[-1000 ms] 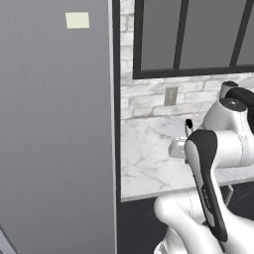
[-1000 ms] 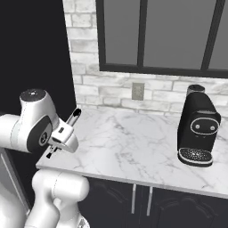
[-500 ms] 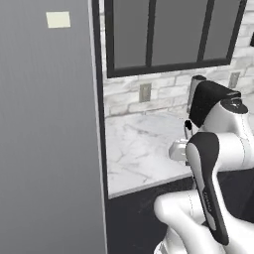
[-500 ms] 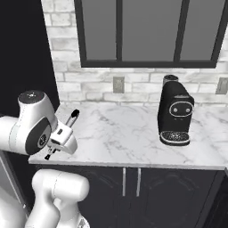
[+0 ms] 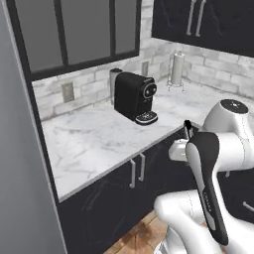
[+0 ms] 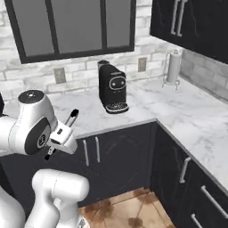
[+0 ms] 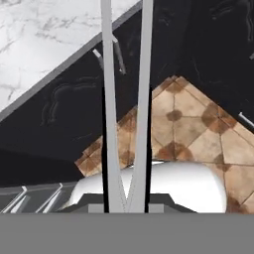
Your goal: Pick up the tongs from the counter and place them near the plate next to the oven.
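In the left base view the gripper (image 5: 187, 130) sits folded close against the arm, mostly hidden by the white elbow; only a dark tip of the tongs (image 5: 187, 127) pokes up above it, so the fingers cannot be made out there. From the right, the tongs (image 6: 71, 119) slant up and away from the gripper (image 6: 60, 136), black tip uppermost, held off the counter (image 6: 142, 107) in front of its edge. The hand view runs their long axis straight up the picture: two silver arms (image 7: 126, 99) meet at the bottom, pinched in the fingers, and spread slightly toward the top, where their ends are cut off. A coffee machine (image 6: 112, 87) stands on the marble.
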{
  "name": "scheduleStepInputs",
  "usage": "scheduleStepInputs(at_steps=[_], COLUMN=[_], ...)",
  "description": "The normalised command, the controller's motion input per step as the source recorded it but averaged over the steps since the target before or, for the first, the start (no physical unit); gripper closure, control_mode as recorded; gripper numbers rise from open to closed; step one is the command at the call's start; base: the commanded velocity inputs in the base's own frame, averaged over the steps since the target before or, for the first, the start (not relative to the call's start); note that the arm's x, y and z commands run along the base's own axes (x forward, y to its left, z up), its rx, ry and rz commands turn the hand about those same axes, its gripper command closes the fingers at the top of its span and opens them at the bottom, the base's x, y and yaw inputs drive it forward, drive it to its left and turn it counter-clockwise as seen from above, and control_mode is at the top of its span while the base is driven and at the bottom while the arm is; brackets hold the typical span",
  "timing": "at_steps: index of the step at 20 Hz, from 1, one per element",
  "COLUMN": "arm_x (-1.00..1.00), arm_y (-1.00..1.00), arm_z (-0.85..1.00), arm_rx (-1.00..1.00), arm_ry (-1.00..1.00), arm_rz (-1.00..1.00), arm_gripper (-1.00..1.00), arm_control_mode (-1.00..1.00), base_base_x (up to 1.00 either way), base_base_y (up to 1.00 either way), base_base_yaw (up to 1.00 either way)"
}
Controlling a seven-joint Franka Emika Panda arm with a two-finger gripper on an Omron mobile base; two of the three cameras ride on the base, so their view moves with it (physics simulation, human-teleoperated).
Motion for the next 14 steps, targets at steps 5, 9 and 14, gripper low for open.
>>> scheduleStepInputs(at_steps=[5,9,14], arm_x=[0.00,0.00,0.00], arm_y=[0.00,0.00,0.00], arm_z=[0.00,0.00,0.00], arm_rx=[0.00,0.00,0.00], arm_ry=[0.00,0.00,0.00], arm_rz=[0.00,0.00,0.00], arm_gripper=[1.00,1.00,1.00], arm_control_mode=[1.00,1.00,1.00], base_base_x=[-0.39,-0.39,-0.40], base_base_y=[-0.55,-0.52,-0.62], base_base_yaw=[-0.62,-0.62,-0.58])
